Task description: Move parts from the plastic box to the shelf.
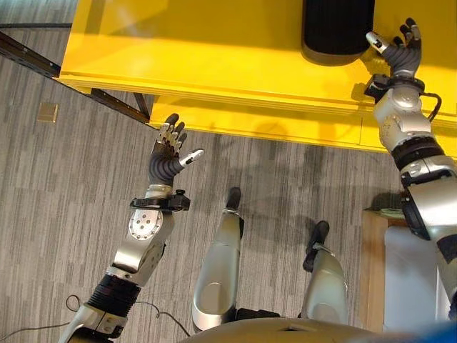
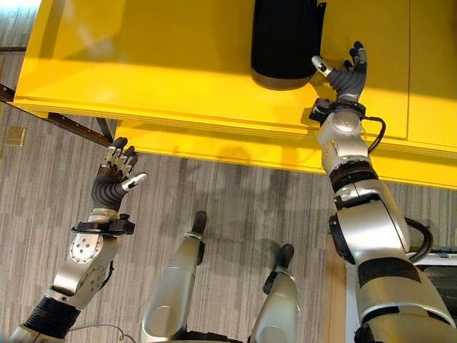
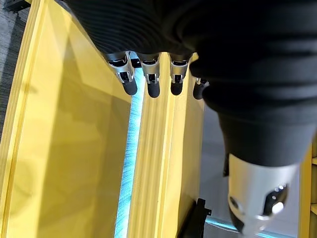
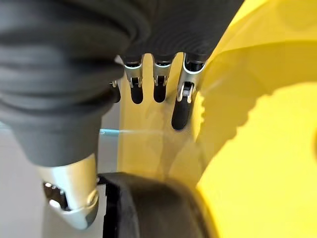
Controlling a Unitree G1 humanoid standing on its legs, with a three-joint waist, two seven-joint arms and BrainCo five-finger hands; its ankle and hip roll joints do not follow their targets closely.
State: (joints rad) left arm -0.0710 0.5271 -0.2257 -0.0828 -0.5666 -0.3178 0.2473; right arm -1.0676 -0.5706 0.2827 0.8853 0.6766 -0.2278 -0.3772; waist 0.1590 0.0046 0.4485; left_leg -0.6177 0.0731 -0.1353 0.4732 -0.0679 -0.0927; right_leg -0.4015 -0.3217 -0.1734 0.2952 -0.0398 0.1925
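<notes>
Right eye view: right hand (image 2: 345, 77) at one o'clock, fingers spread wide beside the black ribbed part (image 2: 285, 39) on the yellow shelf (image 2: 143, 64), left hand (image 2: 114, 179) relaxed at nine.

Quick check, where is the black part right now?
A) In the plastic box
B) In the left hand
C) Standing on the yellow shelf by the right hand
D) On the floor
C: the black part stands on the yellow shelf, with the open right hand beside it.

part (image 2: 284, 39) on shelf (image 2: 143, 64) | right robot hand (image 2: 346, 75) beside part
</notes>
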